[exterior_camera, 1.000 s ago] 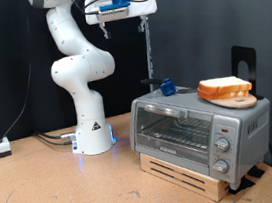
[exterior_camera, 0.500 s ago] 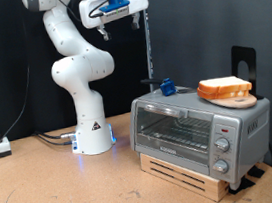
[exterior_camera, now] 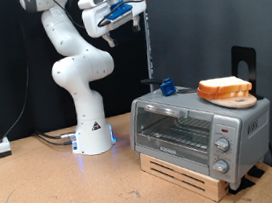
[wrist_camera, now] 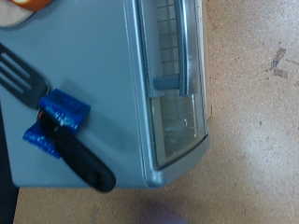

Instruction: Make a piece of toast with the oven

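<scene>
While the arm is raised high, the scene reads as follows.

End effector: the end effector (exterior_camera: 126, 24) hangs at the exterior view's top, well above the counter (exterior_camera: 57, 192) and apart from everything on it; its fingers are open, and nothing shows between them. It does not appear in the wrist view.

Oven: the oven (exterior_camera: 200, 128) stands on a low wooden stand (exterior_camera: 186, 171) near the counter's edge at the exterior view's right. Its glass door is closed, with the bar handle (wrist_camera: 184, 47) across the front, and two round knobs (exterior_camera: 223, 156) sit on its right panel.

Oven contents: a wire rack (exterior_camera: 175, 132) shows through the glass; no bread can be made out on it, though reflections make the interior hard to read.

Oven roof: two stacked bread slices lie on a tan wooden disc (exterior_camera: 228, 97) toward the roof's right end. A black spatula (wrist_camera: 56, 126) wrapped in blue tape (wrist_camera: 58, 119) lies toward the roof's left end, well apart from the disc.

Piece of toast: apart from the slices on the disc, it cannot be identified in either view.

Surroundings: a black stand (exterior_camera: 244, 62) rises behind the oven; a thin vertical pole (exterior_camera: 150, 54) stands behind the roof's left end.

Cut off: in the wrist view, only an orange-brown sliver (wrist_camera: 23, 4) of the disc and slices shows at a corner.
</scene>
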